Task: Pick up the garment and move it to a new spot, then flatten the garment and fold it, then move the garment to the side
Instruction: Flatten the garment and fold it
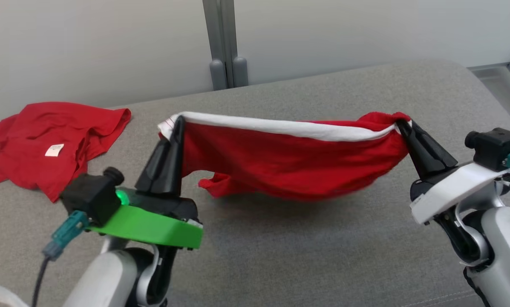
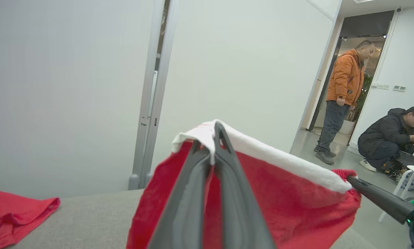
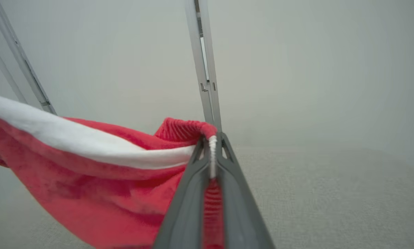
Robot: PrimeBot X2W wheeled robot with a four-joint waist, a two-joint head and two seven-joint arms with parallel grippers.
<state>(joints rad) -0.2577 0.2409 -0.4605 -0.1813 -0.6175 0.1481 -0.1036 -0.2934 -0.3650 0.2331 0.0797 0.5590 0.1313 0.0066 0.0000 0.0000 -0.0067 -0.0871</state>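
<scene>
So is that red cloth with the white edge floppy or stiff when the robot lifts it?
Probably floppy: the red cloth with the white edge sags in the middle between the left hand and the right hand. It seems light, since fingertip pinches alone hold it up. Let go, it would likely crumple onto the grey padded surface.

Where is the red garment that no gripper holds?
In the head view the loose red garment lies crumpled on the grey surface at far left, left of the left gripper and apart from the held garment.
</scene>
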